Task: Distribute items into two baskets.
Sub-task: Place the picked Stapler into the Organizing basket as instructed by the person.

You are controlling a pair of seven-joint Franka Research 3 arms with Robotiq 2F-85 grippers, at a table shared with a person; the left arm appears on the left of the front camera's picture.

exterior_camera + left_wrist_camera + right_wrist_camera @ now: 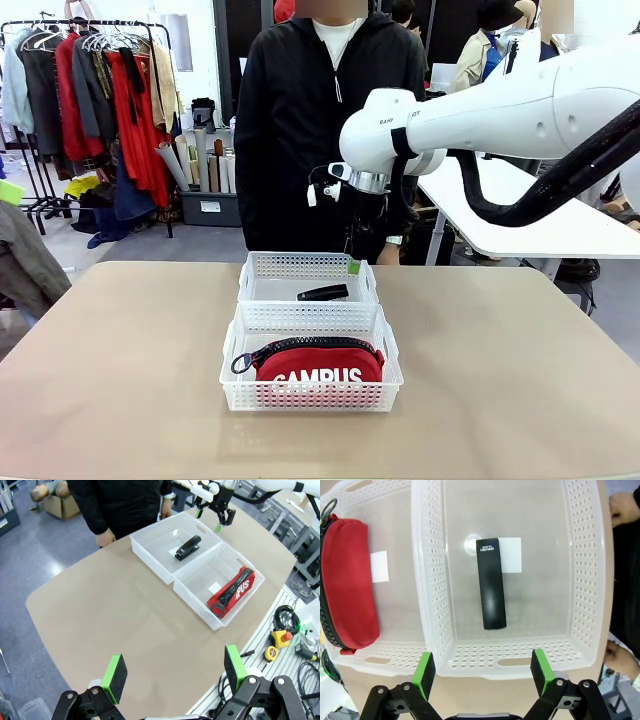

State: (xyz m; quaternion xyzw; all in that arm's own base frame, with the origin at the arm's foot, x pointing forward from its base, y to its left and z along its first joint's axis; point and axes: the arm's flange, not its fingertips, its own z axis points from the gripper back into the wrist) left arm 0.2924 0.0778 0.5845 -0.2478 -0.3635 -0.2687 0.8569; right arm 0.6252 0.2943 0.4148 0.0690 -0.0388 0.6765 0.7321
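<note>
Item: sorting task, late stage by the look of it — each basket holds one thing.

Near basket [312, 385]: holds the red pouch [318, 363], lettering facing the robot, lying against the basket's near wall, zipper pull at its left end.

Far basket [308, 277]: holds the black stapler [323, 293], lying flat on the floor near the middle, clear of all four walls. The two baskets sit touching, long sides together, in the middle of the table [520, 380].

Right gripper [354, 250]: hangs above the far basket's far right edge, fingers pointing down, jaws spread wide and holding nothing. Its own camera looks straight down on the stapler, which lies between the green pads [424, 672] but well below them. The arm reaches in from the right, wrist bent downward.

Left gripper [172, 672]: jaws wide apart, empty, held high and well back from the baskets, looking across the table at them.

Person: stands at the far side, one hand [106, 539] at the table edge.

Step in hand: judged to be the release over the far basket, done or nearly so. Next move calls for — most likely — a straight lift away without catching the basket rim.
</note>
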